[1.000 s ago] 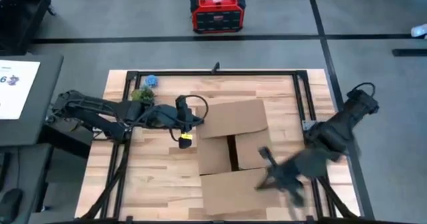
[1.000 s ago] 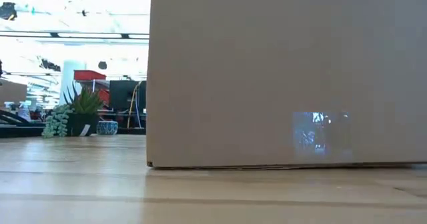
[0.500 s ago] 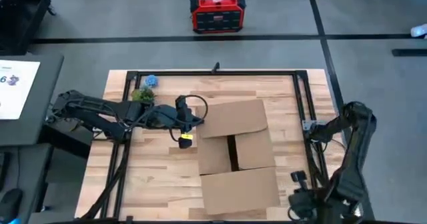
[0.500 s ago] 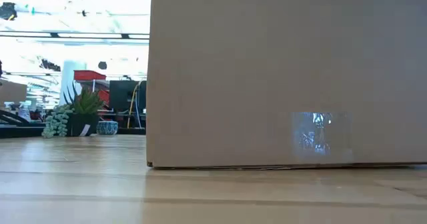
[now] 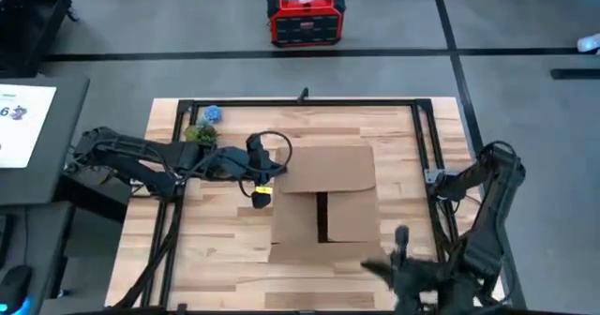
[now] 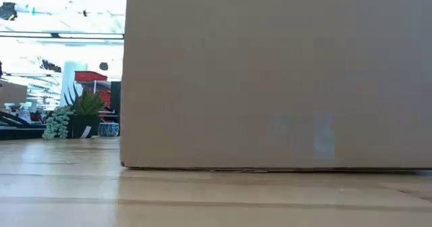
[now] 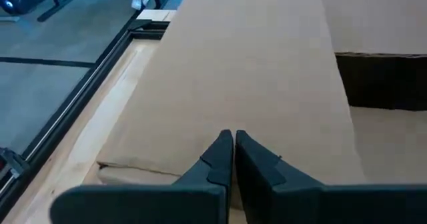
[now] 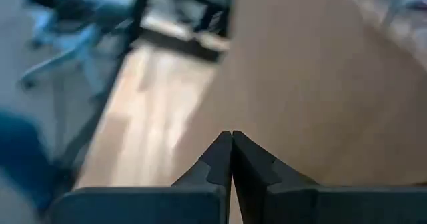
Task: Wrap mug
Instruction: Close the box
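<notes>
A brown cardboard box (image 5: 323, 198) stands mid-table with its top flaps spread and a dark gap between the two middle ones. In the low view its wall (image 6: 270, 71) fills most of the picture. The mug is hidden or out of view. My left gripper (image 5: 277, 171) is shut at the box's left side, its fingertips (image 7: 233, 136) over a tan flap (image 7: 253, 64). My right gripper (image 5: 400, 238) is shut and blurred, low by the box's near right corner, with cardboard (image 8: 300, 84) right ahead of it. My left gripper comes level from the table's left, its shut fingers over the box's far flap; I cannot tell whether they touch it. My right gripper points at the box's near right part (image 8: 267, 117); I cannot tell whether it touches the cardboard.
A small potted plant (image 5: 199, 134) and a blue object (image 5: 214, 114) stand at the far left corner, also in the low view as plant (image 6: 81, 115). A black frame rail (image 5: 300, 101) rims the table. A red device (image 5: 303, 17) sits on the floor beyond.
My right gripper has swung from over the box's right flap off toward the near right corner, then back toward the box's near side. The box's near flap, which lay spread toward the near edge, now shows only as a narrow strip, and the cardboard wall in the low view has widened leftward.
</notes>
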`<action>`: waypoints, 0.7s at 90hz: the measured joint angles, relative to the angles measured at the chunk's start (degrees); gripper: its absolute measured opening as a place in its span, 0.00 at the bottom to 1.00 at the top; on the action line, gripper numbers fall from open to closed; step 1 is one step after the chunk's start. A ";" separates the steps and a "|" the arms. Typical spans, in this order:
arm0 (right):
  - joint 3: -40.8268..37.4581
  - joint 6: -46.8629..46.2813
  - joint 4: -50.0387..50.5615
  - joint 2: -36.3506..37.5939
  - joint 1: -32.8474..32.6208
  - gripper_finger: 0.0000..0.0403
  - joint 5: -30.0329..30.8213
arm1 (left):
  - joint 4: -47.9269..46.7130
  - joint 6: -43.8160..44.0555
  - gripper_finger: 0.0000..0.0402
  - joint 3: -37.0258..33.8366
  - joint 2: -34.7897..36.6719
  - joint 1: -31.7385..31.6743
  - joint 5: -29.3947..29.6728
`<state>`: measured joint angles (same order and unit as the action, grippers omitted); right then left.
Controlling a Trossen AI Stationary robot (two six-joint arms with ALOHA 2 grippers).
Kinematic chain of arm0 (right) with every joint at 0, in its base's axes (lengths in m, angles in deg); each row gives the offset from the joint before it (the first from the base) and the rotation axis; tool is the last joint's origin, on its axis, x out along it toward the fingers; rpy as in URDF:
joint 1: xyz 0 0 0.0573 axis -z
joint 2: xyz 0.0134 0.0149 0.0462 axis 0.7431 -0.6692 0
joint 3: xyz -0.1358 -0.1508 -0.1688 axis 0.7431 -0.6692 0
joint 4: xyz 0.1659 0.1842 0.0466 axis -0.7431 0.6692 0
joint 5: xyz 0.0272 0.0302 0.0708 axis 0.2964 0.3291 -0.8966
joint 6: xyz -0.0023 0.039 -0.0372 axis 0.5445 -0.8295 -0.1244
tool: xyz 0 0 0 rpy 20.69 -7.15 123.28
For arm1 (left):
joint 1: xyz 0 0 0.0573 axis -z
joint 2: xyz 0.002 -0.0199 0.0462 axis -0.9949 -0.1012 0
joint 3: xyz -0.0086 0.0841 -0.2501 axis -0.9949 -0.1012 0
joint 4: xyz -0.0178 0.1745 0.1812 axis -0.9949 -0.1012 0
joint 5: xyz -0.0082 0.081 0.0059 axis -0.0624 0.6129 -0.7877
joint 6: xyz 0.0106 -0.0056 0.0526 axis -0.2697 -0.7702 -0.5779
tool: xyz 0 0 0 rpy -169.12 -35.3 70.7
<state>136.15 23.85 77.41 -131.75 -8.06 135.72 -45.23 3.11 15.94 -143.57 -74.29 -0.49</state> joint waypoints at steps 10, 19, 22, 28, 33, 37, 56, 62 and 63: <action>-0.01 -2.29 1.46 1.45 4.19 0.00 0.27 | 0.26 0.28 0.00 -0.02 -0.01 0.30 0.00; 0.02 -5.90 5.40 1.46 8.57 0.00 0.10 | 0.28 1.19 0.00 -0.02 -0.02 0.81 -0.03; -0.03 -7.64 7.25 1.32 10.02 0.00 -0.45 | 0.31 1.33 0.00 -0.02 -0.02 1.11 -0.05; -0.03 -11.29 10.83 1.03 12.99 0.00 -1.53 | 0.34 1.47 0.00 -0.02 -0.02 1.97 -0.09; -0.03 -13.74 13.72 0.97 14.92 0.00 -1.99 | 0.42 1.84 0.00 -0.02 -0.02 2.75 -0.18; -0.03 -15.37 15.57 0.95 16.34 0.00 -2.27 | 0.56 2.40 0.00 -0.02 -0.02 3.27 -0.22; -0.03 -16.58 19.85 0.89 21.22 0.00 -8.40 | 5.03 7.50 0.00 0.04 -0.19 5.88 -1.21; -0.05 -16.56 20.14 0.88 22.18 0.00 -8.49 | 6.80 7.70 0.00 0.70 -0.24 6.63 -1.64; -0.05 -16.56 20.16 0.88 22.36 0.00 -8.51 | 7.26 7.74 0.00 0.81 -0.24 6.74 -1.66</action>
<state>136.10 7.29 97.57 -130.87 14.30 127.21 -37.96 10.85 16.75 -143.81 -67.55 -2.15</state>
